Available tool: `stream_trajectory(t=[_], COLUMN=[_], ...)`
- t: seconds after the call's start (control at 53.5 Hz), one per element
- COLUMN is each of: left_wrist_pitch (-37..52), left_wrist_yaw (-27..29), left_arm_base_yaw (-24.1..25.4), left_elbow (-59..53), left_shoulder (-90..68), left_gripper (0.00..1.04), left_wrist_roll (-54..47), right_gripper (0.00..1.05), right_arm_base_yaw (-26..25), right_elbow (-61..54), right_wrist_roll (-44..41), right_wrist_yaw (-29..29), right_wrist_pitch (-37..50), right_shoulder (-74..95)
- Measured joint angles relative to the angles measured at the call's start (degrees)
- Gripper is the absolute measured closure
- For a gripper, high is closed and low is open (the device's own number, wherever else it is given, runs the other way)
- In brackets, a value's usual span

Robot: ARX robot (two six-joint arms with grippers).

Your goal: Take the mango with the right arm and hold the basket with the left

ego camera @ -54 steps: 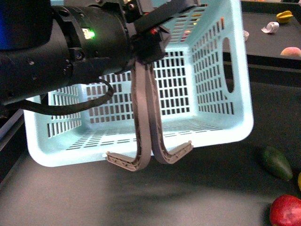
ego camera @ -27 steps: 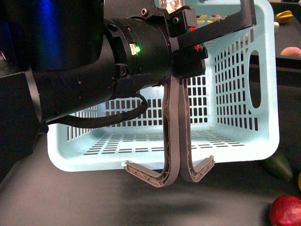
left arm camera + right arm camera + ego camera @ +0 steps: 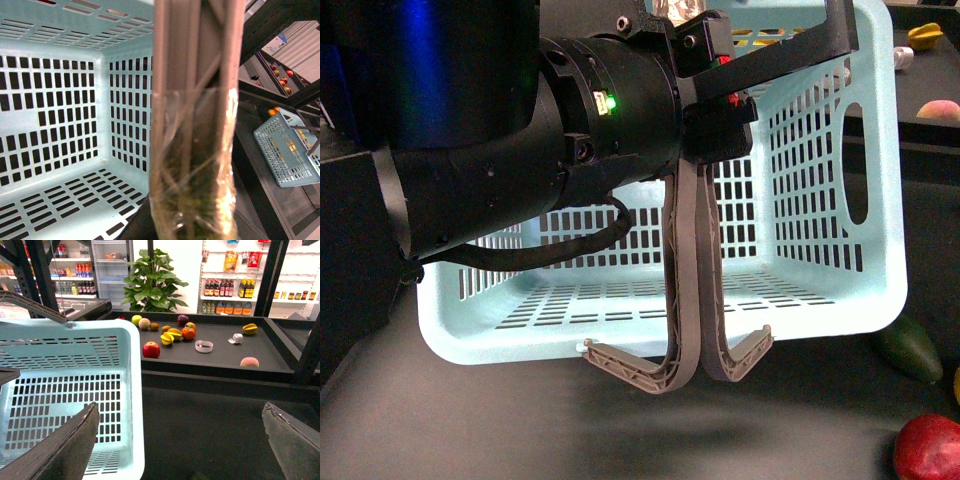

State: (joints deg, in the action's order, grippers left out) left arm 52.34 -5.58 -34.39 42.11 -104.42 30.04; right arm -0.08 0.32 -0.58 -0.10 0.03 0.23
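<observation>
The pale blue basket (image 3: 820, 290) hangs tilted above the dark table, open side toward the front camera. My left gripper (image 3: 720, 95) is shut on its two grey-brown handles (image 3: 685, 280), which are pressed together. Up close, the handles (image 3: 192, 125) fill the left wrist view, with the basket's slotted wall (image 3: 50, 100) behind them. My right gripper (image 3: 180, 450) is open over bare dark table beside the basket's rim (image 3: 100, 327), holding nothing. A yellow sliver (image 3: 957, 385) shows at the front view's right edge; I cannot tell whether it is the mango.
A dark green fruit (image 3: 912, 348) and a red apple (image 3: 928, 448) lie on the table at the right. On the far shelf sit a starfruit (image 3: 250, 329), a peach (image 3: 249, 362), a red apple (image 3: 151, 349) and other fruit. A second basket (image 3: 285, 150) is in the background.
Over the last two seconds the left arm and the basket shifted to the right in the front view. In the last half second they barely moved.
</observation>
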Motion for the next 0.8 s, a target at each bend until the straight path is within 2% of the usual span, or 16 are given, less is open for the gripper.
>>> stream_trajectory(t=[0.206, 0.262, 0.336, 0.617, 0.804], left_wrist_pitch=[0.0, 0.0, 0.0, 0.0, 0.0], left_wrist_yaw=[0.0, 0.1, 0.1, 0.1, 0.0], left_arm_base_yaw=[0.0, 0.0, 0.0, 0.0, -0.1], left_elbow=[0.0, 0.0, 0.0, 0.0, 0.0], left_shoulder=[0.0, 0.0, 0.0, 0.0, 0.0], left_gripper=[0.99, 0.99, 0.99, 0.99, 0.99], left_wrist_roll=[0.0, 0.0, 0.0, 0.0, 0.0], right_gripper=[0.08, 0.08, 0.08, 0.08, 0.08], right_arm_base_yaw=[0.1, -0.1, -1.5, -11.0, -15.9], right_elbow=[0.0, 0.9, 0.9, 2.2, 5.7], right_wrist_roll=[0.1, 1.1, 1.5, -0.8, -4.3], right_wrist_yaw=[0.5, 2.7, 1.5, -6.2, -8.1], right_wrist_pitch=[-0.3, -2.3, 0.1, 19.2, 33.6], right_shoulder=[0.2, 4.0, 9.5, 37.8, 61.6])
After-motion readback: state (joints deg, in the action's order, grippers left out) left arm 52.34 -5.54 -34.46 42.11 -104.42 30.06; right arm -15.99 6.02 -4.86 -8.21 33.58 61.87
